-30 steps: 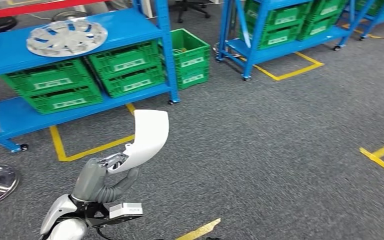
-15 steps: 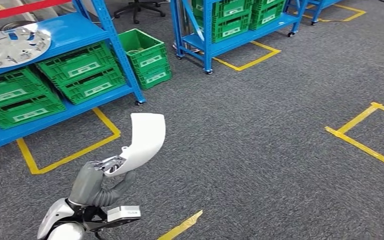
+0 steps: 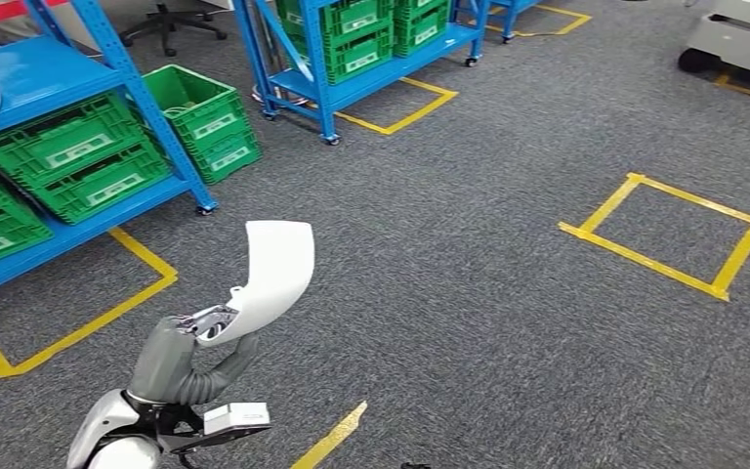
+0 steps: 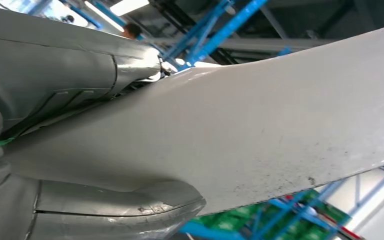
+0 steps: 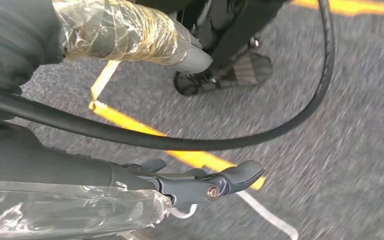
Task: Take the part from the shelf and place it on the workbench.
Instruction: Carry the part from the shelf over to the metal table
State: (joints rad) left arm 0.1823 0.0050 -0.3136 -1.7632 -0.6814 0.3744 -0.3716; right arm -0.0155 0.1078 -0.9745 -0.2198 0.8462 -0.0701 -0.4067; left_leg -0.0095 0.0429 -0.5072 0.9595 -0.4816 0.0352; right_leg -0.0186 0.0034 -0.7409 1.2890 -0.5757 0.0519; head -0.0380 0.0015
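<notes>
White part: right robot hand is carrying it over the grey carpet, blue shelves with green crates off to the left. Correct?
Not quite: the left robot hand is carrying the white part, not the right. The head view shows that arm coming in on the left, and the left wrist view shows the part held close up. The grey carpet and the blue shelves with green crates off to the left are as you say.

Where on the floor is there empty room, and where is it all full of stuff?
The grey carpet is bare between the yellow tape square and the blue metal shelves. It is crowded at the shelves, packed with green plastic crates. The left hand holds the curved white plastic part.
</notes>
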